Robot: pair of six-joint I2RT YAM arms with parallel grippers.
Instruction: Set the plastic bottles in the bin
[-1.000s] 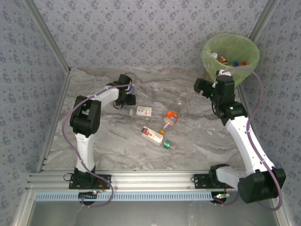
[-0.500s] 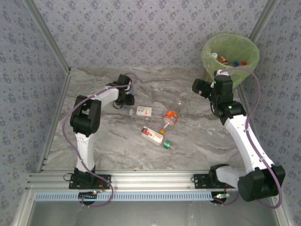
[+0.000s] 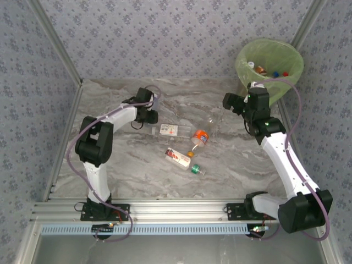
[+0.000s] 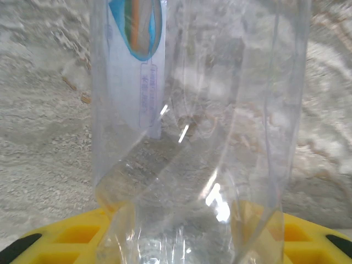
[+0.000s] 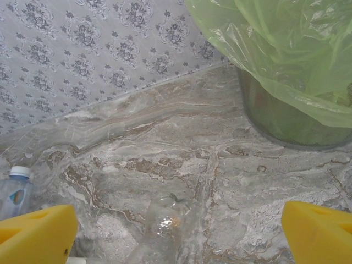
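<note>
I am pinching the clear blue-labelled plastic bottle (image 4: 198, 137) in the left gripper (image 3: 149, 114), just left of the middle of the grey marbled table (image 3: 126, 165). The right gripper (image 3: 231, 102) is hanging wide open and empty beside the round green-bagged bin (image 3: 243, 70), where I judge the bottle needs carrying next.

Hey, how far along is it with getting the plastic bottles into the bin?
Done: several binned bottles lie in the bin. In hand: the left hand is shut on a clear blue-labelled bottle. Left: a few loose bottles on the marble table, including an orange-labelled bottle and a red-and-white bottle. The right hand is open and empty near the bin.
</note>
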